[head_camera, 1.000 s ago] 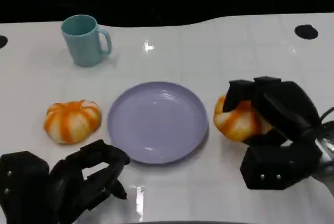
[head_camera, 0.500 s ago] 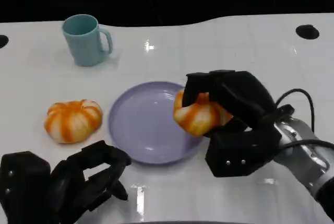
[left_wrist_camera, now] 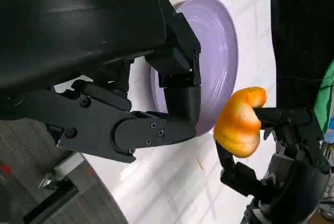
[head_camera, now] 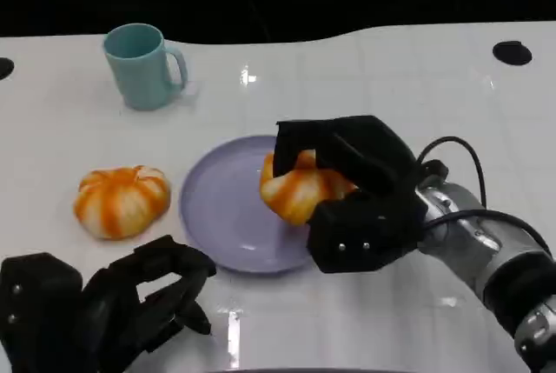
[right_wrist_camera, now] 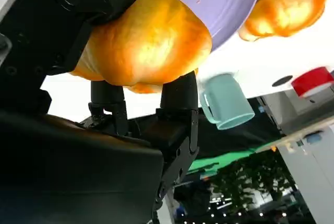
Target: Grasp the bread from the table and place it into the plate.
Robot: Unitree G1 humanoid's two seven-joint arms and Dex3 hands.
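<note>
White table (head_camera: 365,86): right hand (head_camera: 347,195) grips bread (head_camera: 300,189), long axis crosswise, above plate (head_camera: 217,208).

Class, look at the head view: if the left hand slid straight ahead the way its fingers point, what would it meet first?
Probably the right hand: the left hand hovers above the table, its fingers aimed that way. Depth is hard to judge.
</note>
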